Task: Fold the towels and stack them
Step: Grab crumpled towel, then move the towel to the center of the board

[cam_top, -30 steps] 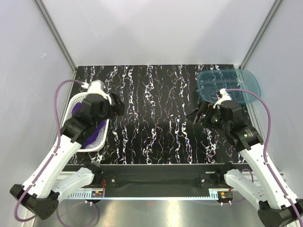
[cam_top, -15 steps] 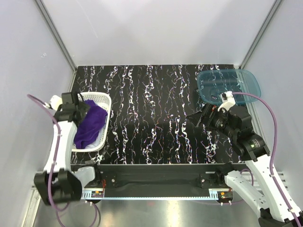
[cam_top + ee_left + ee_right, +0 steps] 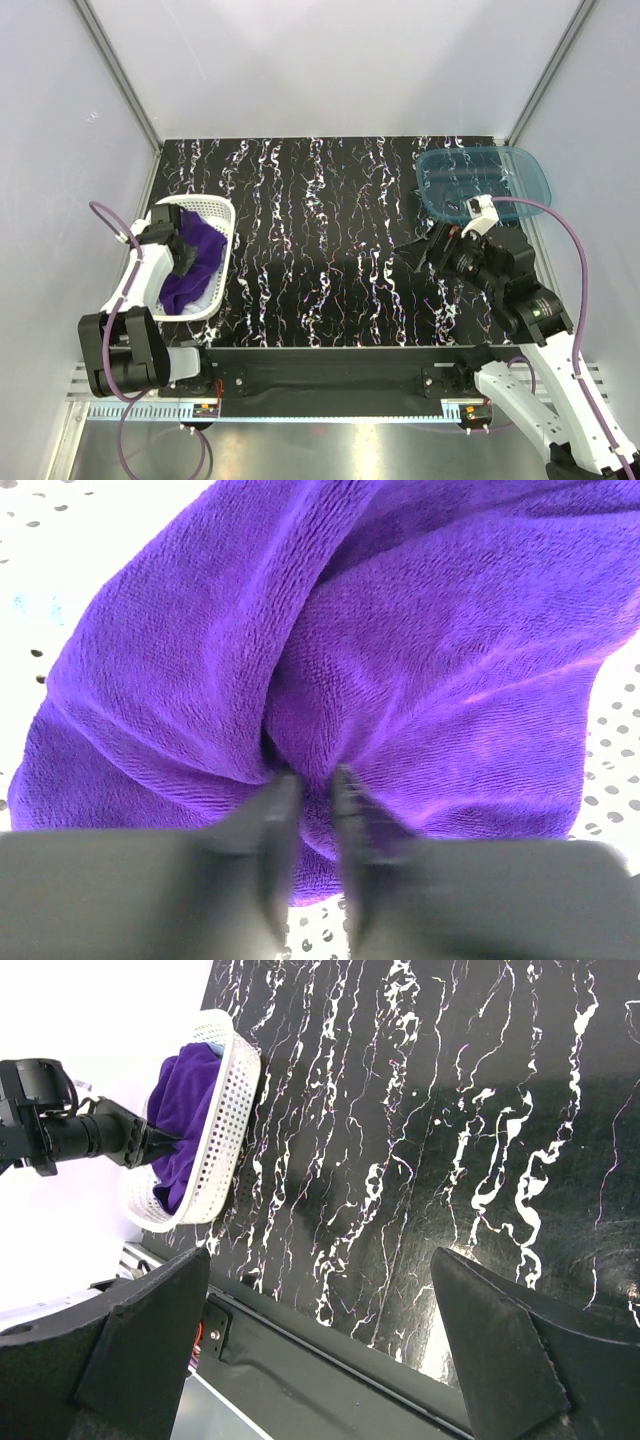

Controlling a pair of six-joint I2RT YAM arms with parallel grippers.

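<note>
left tool (image 3: pixel 308 776) deeper in purple towel (image 3: pixel 430 670)

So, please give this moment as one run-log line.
left gripper: shut on purple towel in basket | right gripper: open above table

Left tool (image 3: pixel 166 1144) touches purple towel (image 3: pixel 186 1090) inside white basket (image 3: pixel 226 1130).

Towel (image 3: pixel 203 252): deep purple and plain; a fuzzy nap is seen in the left wrist view.
Basket (image 3: pixel 224 218): white, dotted all over with small round holes, at the counter's left edge.
Bin (image 3: pixel 500 178): translucent teal, at the far right corner.
Counter (image 3: pixel 330 250): black, streaked with white marble veins.
Right arm (image 3: pixel 560 365): white shells, black joints.
Left gripper (image 3: pixel 312 780): dark grey fingers.
</note>
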